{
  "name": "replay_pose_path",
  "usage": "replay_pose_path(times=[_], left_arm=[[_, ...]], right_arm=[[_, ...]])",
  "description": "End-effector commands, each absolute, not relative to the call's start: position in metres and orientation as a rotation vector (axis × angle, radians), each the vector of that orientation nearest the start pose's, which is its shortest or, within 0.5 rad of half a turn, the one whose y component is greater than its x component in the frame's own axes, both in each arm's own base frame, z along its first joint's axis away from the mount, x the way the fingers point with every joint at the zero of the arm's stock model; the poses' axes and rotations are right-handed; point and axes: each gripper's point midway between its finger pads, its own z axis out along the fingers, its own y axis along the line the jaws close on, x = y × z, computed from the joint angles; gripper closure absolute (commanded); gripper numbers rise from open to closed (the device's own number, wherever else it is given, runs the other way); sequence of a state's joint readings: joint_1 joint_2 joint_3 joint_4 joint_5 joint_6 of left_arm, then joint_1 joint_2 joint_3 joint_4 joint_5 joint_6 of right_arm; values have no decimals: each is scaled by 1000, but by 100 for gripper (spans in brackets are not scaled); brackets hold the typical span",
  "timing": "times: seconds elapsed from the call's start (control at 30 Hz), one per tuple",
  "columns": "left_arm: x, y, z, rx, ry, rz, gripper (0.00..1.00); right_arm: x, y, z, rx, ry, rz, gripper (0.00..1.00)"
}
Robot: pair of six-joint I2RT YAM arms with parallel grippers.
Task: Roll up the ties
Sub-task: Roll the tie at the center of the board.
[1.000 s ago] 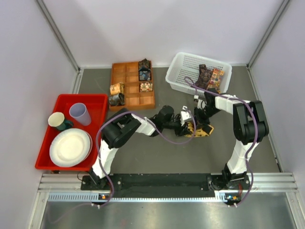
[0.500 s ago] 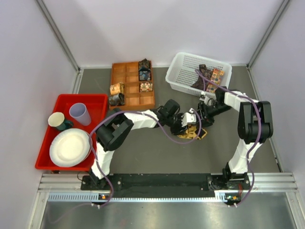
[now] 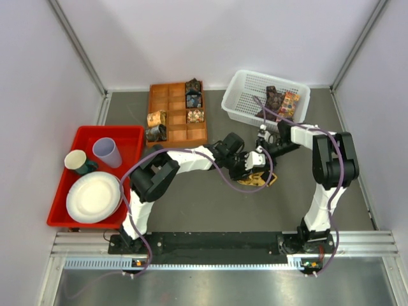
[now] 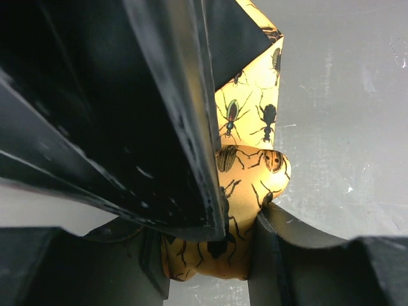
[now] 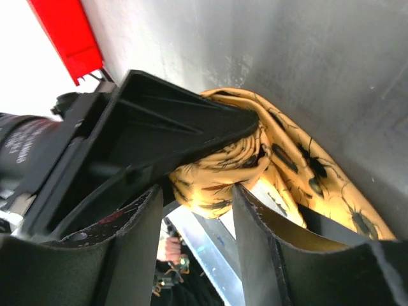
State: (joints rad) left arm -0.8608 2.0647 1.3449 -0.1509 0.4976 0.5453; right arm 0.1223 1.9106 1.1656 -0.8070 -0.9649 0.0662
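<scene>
A golden-yellow tie (image 4: 248, 185) printed with dark beetles is partly rolled, and my left gripper (image 4: 207, 248) is shut on the roll. In the top view the tie (image 3: 261, 179) lies mid-table under my left gripper (image 3: 250, 167). My right gripper (image 3: 265, 150) meets it from the far right. In the right wrist view my right gripper (image 5: 196, 191) is open, and the tie roll (image 5: 217, 172) sits just past its tips. The loose tail (image 5: 319, 172) trails off to the right on the table. Rolled ties (image 3: 193, 93) sit in the tray, and more ties (image 3: 280, 102) lie in the basket.
The orange-brown compartment tray (image 3: 172, 115) stands at the back centre and the white mesh basket (image 3: 239, 86) at the back right. At the left a red bin (image 3: 131, 134) holds a white plate (image 3: 94, 196) and two cups (image 3: 106, 152).
My right gripper has opened from shut. My left gripper has turned, still holding the yellow tie, and both wrists have drawn close together over it.
</scene>
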Motion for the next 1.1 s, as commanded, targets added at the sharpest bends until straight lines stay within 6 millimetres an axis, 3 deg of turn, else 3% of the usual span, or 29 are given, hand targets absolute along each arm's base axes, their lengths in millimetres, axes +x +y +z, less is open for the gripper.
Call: replay_pose_path(times=[0.0, 0.17, 0.3, 0.4, 0.53, 0.67, 0.77, 1.07], left_arm=[[239, -353, -46, 1880, 2046, -636, 76], [239, -354, -47, 1867, 2060, -642, 70], [232, -363, -42, 1796, 2083, -775, 50], [242, -375, -25, 1627, 2031, -921, 37], [241, -392, -3, 1534, 1843, -1111, 27], [256, -418, 28, 1456, 1616, -1159, 18], [264, -428, 40, 1389, 1548, -1170, 18], [271, -446, 29, 1363, 1498, -1185, 29]], right_arm=[[269, 195, 58, -129, 2839, 1498, 57], [266, 186, 44, -164, 2903, 1369, 100], [260, 173, 24, -235, 2954, 1239, 100], [266, 163, 15, -315, 2925, 1110, 100], [276, 154, 12, -367, 2900, 988, 100], [280, 143, 6, -362, 2921, 872, 100], [283, 133, 2, -339, 2933, 762, 100], [285, 117, -1, -302, 2976, 613, 100]])
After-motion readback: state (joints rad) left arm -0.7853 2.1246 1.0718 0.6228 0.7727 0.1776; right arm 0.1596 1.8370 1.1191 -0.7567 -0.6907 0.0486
